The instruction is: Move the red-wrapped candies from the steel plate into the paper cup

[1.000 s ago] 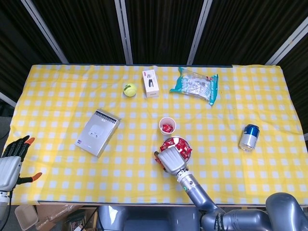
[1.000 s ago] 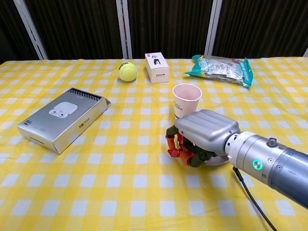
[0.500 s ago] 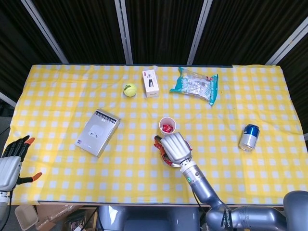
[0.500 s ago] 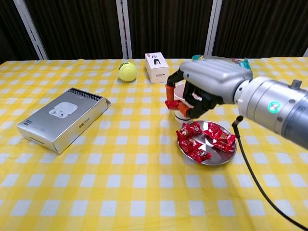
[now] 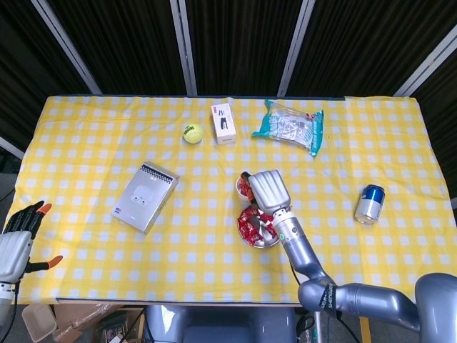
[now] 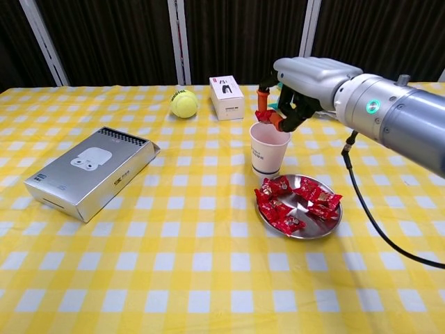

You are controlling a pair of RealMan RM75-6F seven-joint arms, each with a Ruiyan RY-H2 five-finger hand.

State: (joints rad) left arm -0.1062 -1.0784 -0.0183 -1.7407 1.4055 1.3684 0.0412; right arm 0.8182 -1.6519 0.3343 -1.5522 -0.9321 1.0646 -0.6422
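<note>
My right hand [image 6: 306, 80] [image 5: 267, 190] hovers just above the paper cup [image 6: 268, 147], pinching a red-wrapped candy [image 6: 263, 115] over the cup's mouth. In the head view the hand covers most of the cup [image 5: 243, 187]. The steel plate [image 6: 321, 227] [image 5: 268, 241] lies right in front of the cup with several red-wrapped candies [image 6: 281, 205] [image 5: 251, 221] on it. My left hand [image 5: 18, 243] hangs off the table's left front corner, fingers spread and holding nothing.
A silver earbuds box [image 6: 92, 171] lies left of the cup. A tennis ball [image 6: 184, 104], a small white box [image 6: 227, 97] and a clear snack bag [image 6: 320, 96] sit at the back. A blue can [image 5: 370, 204] lies on its side at the right.
My right hand has risen from the steel plate with a candy and moved back over the paper cup. The left hand has stayed still.
</note>
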